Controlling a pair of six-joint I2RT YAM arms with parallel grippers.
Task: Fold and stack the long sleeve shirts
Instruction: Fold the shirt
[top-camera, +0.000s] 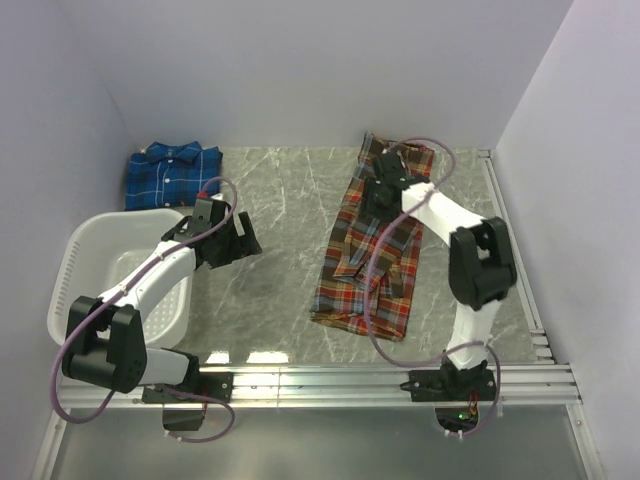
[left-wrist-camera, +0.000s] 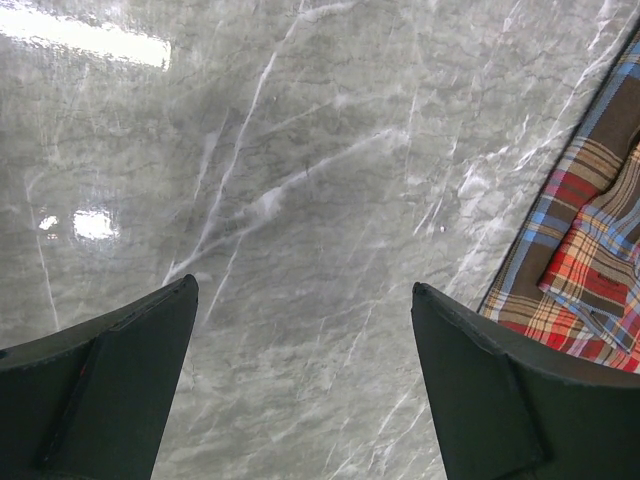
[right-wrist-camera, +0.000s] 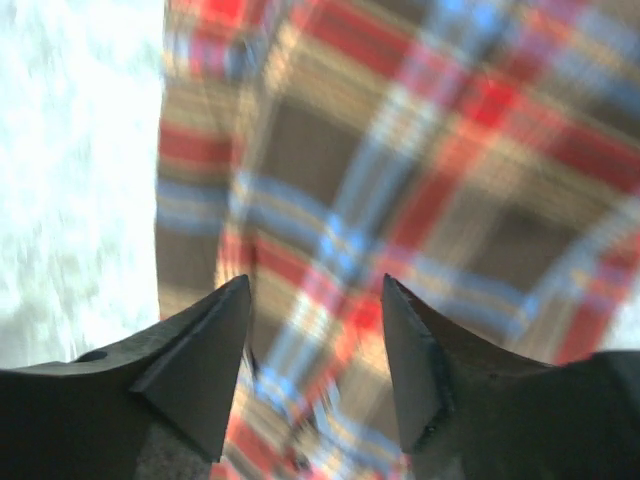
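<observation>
Overhead, the red-orange shirt lies on the right half of the table. It forms a long narrow strip running from the back wall toward the arms, with its sides turned in. The right claw hangs over the far part of that strip. The blue shirt sits as a small folded packet in the far left corner, just behind the white basket. The left claw hovers over bare table between the basket and the red-orange shirt, apart from both shirts.

From the left wrist, the left claw stands wide apart with only marble between its fingers. The red-orange shirt shows as a layered edge off to the right, near but not touching.

From the right wrist, the picture is blurred. The right claw has its fingers parted, and nothing looks pinched between them. The red-orange shirt fills the view right beneath, with its edge and pale table to the left.

The cloth looks light, soft and limp, so it will likely sag when lifted and may slide on the smooth table. A good hold would be a pinch at a corner or hem, taking every layer together so the folded sides do not fall open. One end could then be carried over the other.
</observation>
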